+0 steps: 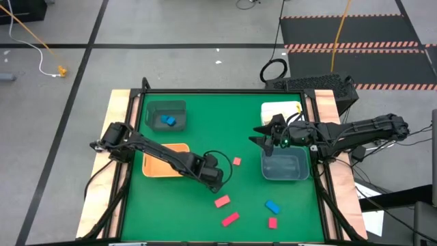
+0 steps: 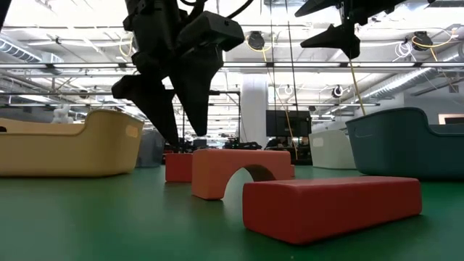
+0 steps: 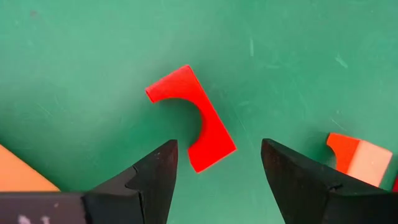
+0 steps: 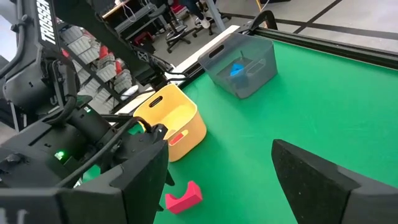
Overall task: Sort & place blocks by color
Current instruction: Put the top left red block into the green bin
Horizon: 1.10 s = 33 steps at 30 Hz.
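My left gripper [image 1: 217, 176] [image 2: 185, 141] [image 3: 219, 146] is open and points down over the green mat, just right of the orange bin. A red curved piece [image 3: 193, 118] [image 2: 243, 170] lies flat on the mat below it, in line with the gap between the fingers and untouched. A second red block [image 3: 360, 158] lies beside it. More red blocks [image 1: 230, 219] and one blue block [image 1: 273, 206] lie near the table's near edge. Blue blocks [image 1: 167, 121] sit in the dark green bin. My right gripper [image 1: 263, 137] [image 4: 219, 144] is open, raised over the grey-blue bin's far side.
The orange bin [image 1: 164, 160] sits at the left and the dark green bin [image 1: 179, 108] behind it. The white bin [image 1: 280, 109] and the grey-blue bin [image 1: 300, 174] stand at the right. A long red bar [image 2: 330, 206] lies close to the low camera. A small red block lies mid-table.
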Available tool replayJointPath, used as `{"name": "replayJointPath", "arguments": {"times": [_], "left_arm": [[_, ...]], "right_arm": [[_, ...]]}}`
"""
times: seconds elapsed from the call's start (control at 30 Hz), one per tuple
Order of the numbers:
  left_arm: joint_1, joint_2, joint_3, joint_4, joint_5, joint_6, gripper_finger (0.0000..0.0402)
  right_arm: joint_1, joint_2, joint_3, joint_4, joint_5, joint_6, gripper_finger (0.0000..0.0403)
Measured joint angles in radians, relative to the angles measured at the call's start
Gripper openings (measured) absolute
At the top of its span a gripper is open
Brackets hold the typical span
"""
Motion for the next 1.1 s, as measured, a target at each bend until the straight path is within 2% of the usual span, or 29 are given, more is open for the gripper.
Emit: {"name": "replayJointPath", "arguments": {"times": [0.3, 0.47, 0.67, 0.9, 1.1], "left_arm": [[-0.034, 0.000, 0.039, -0.008, 0.049, -0.023, 0.0232], [-0.030, -0.001, 0.067, -0.017, -0.004, 0.023, 0.0232], [-0.001, 0.021, 0.066, -0.055, -0.010, 0.053, 0.0232], [0.006, 0.092, 0.066, -0.039, 0.059, 0.041, 0.0232], [0.006, 0.096, 0.066, -0.055, 0.013, 0.031, 0.0228]], "right_arm": [[0.000, 0.000, 0.000, 0.000, 0.000, -0.001, 0.0278], [-0.002, 0.000, 0.000, 0.000, 0.005, -0.016, 0.0278], [-0.002, 0.000, 0.000, 0.000, 0.006, -0.018, 0.0278], [-0.002, 0.000, -0.001, -0.003, 0.006, -0.019, 0.0278], [-0.002, 0.000, -0.002, -0.005, 0.007, -0.025, 0.0278]]}}
